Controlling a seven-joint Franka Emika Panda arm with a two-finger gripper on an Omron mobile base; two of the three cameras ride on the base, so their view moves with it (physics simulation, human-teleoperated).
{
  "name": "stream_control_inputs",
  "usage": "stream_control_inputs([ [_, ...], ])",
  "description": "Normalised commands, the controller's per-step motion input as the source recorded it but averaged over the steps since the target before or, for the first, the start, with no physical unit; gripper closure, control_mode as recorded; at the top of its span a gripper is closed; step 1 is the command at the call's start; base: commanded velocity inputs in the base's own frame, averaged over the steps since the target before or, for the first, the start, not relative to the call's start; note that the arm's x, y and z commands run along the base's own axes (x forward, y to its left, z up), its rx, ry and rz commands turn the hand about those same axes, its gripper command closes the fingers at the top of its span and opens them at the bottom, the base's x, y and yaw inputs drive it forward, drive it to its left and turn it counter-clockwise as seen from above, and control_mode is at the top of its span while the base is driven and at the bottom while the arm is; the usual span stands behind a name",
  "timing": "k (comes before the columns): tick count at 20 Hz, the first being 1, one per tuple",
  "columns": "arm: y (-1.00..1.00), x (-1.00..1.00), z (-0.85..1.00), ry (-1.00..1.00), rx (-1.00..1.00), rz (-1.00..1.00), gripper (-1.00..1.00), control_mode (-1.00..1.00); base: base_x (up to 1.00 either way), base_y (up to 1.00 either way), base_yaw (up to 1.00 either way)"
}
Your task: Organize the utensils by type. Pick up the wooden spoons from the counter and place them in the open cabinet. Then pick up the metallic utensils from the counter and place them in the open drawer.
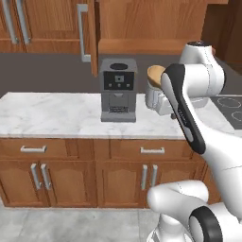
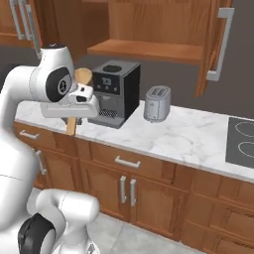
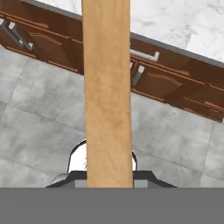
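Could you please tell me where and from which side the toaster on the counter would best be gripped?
Probably across its narrow body, coming down from above. The toaster stands upright on the counter, free on every side, right of the coffee machine. Its flat long faces should suit the gripper's two fingers; the gripper is now shut on a wooden spoon.

No text, label, brand, number or sign can be read anywhere in the pictures. The front panel of the coffee machine (image 1: 118, 90), set near the back edge of the counter (image 1: 47, 118), carries a few small pale marks and buttons, but these are too small and blurred to be made out as letters or figures. The toaster (image 2: 157, 103) bears no legible marking.
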Motion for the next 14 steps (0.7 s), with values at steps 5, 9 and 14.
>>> stream_control_inputs([
  [5,0.0,0.0,0.0,0.0,0.0,0.0,1.0,1.0,0.15,0.01,-0.42],
  [9,0.0,0.0,0.0,0.0,0.0,0.0,1.0,1.0,0.49,0.02,-0.27],
  [14,0.0,0.0,0.0,0.0,0.0,0.0,1.0,1.0,0.69,0.0,-0.14],
])
